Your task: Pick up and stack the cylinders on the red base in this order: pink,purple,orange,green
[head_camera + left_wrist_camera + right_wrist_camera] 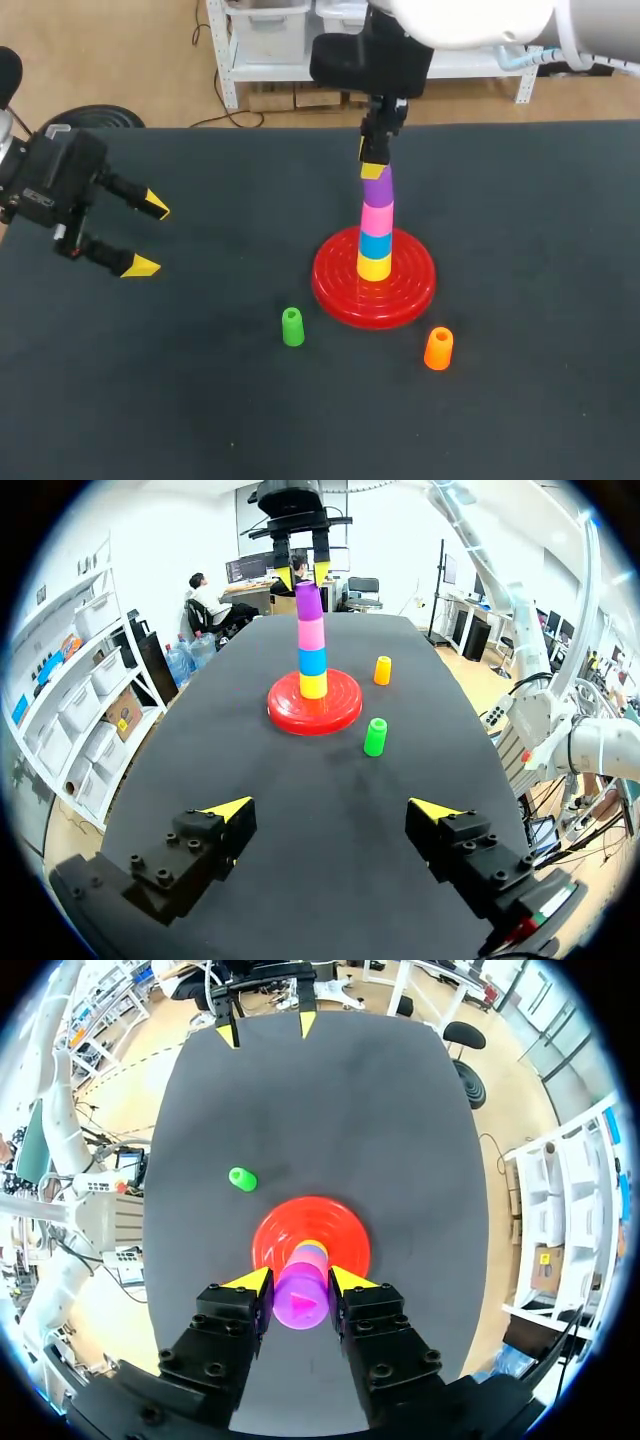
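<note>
A stack stands on the red base [335, 288]: yellow [374, 267] at the bottom, then blue [375, 244], pink [377, 218] and a purple cylinder [377, 188] on top. My right gripper [374, 166] comes down from above and is shut on the purple cylinder [300, 1298], one yellow tip on each side. The green cylinder [292, 327] stands upright on the table in front of the base, to its left; the orange cylinder [438, 348] stands in front to its right. My left gripper [150, 237] hangs open and empty over the table's left side.
The dark table [520, 420] has bare surface at the front and on both sides of the base. From the left wrist view, the green cylinder [375, 737] is nearer to my left gripper [330, 810] than the orange cylinder [382, 670].
</note>
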Controlling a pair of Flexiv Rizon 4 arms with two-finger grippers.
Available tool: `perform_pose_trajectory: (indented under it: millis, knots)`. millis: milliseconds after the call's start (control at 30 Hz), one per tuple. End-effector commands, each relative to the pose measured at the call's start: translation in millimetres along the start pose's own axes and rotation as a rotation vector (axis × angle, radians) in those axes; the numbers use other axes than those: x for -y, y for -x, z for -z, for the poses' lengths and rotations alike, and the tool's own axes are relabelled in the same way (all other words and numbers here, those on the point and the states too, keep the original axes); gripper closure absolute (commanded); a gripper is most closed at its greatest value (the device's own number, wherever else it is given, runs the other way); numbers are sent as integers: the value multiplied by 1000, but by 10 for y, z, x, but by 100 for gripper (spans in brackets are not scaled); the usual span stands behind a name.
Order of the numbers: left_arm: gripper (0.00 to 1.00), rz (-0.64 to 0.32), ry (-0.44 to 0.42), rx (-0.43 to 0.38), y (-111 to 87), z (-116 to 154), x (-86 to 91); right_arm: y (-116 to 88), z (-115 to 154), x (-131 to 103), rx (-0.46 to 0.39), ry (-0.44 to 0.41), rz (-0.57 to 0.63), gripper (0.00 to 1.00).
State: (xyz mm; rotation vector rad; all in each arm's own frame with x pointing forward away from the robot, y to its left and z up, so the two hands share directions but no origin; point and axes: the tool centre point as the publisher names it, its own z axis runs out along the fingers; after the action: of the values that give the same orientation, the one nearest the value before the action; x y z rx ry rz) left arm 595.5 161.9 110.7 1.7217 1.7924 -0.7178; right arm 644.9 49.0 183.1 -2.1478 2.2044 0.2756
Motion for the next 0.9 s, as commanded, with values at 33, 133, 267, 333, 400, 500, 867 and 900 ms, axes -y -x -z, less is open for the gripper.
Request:
perform_pose_trajectory:
  millis: [33, 133, 267, 333, 400, 500, 867, 900]
  knots:
    - [0, -2, 1, 2, -9, -7, -2, -83, -91, -65, 15, -20, -3, 100]
    - [0, -2, 1, 2, -9, -7, -2, -96, -100, -66, 27, -24, -4, 100]
    - [0, -2, 1, 2, -9, -7, -2, -101, -116, -67, 43, -32, -6, 100]
    - [0, -2, 1, 2, -9, -7, -2, -100, -123, -68, 53, -40, -6, 100]
    - [0, -2, 1, 2, -9, -7, -2, -97, -138, -67, 56, -38, -5, 100]
    - [0, -2, 1, 2, -9, -7, -2, -97, -150, -65, 61, -35, -6, 100]
    - [0, -2, 1, 2, -9, -7, -2, -27, -28, -144, 93, -82, 3, 0]
    - [0, -2, 1, 2, -9, -7, -2, -12, -4, -158, 95, -93, 9, 0]
